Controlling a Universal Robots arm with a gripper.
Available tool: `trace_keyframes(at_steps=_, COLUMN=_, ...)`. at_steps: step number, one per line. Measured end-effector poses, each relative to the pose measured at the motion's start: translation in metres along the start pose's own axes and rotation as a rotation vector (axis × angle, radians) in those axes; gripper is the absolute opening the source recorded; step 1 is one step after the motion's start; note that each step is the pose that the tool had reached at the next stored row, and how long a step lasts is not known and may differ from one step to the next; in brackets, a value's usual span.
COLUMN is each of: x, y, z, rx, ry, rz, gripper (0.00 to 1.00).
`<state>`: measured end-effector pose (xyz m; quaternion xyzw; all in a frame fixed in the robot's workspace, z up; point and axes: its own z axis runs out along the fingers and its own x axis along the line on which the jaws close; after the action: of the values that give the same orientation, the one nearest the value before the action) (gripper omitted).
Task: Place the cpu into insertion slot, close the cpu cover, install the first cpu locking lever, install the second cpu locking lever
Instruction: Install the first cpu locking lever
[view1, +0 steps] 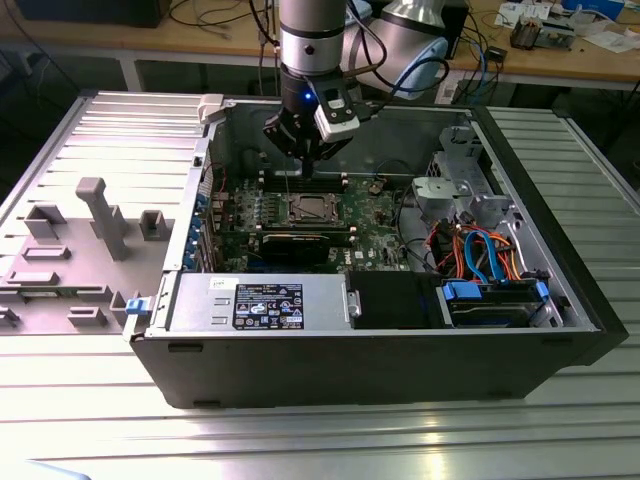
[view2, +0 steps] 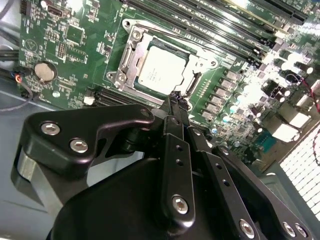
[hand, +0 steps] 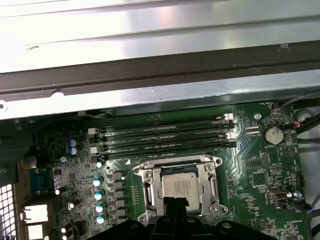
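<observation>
Where the black fingers of the gripper (view2: 175, 100) taper to a point in the second wrist view, they are pressed together with nothing between them, and the tips sit just beside one edge of the insertion slot (view1: 307, 209). The cpu (view2: 161, 70) is a flat square chip with a dull silver-grey top, seated in that slot. The cpu cover (view2: 127, 55), a thin silver frame with a large window, lies flat around it. In the exterior view the arm (view1: 312, 40) descends vertically into the open computer case (view1: 380, 370), with the gripper pointing down above the green motherboard (view2: 75, 60). Beyond the socket, the long black memory slots (hand: 165, 137) run parallel. The case rests on a ribbed metal table (view1: 300, 440).
</observation>
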<state>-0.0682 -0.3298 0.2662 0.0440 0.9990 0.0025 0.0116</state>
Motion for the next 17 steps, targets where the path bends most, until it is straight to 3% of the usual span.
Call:
trace_keyframes(at_steps=3, x=0.0002, y=0.0001, z=0.0005, rx=-0.0018, ry=0.0003, rz=-0.069, gripper=0.11)
trace_keyframes(at_steps=10, x=0.0015, y=-0.0001, z=0.0004, rx=-0.0019, ry=0.0003, rz=-0.076, gripper=0.11)
trace_keyframes(at_steps=15, x=0.0109, y=-0.0010, z=0.0003, rx=-0.0023, ry=0.0006, rz=-0.097, gripper=0.11)
trace_keyframes(at_steps=17, x=0.0201, y=-0.0018, z=0.0002, rx=-0.0027, ry=0.0004, rz=-0.099, gripper=0.11)
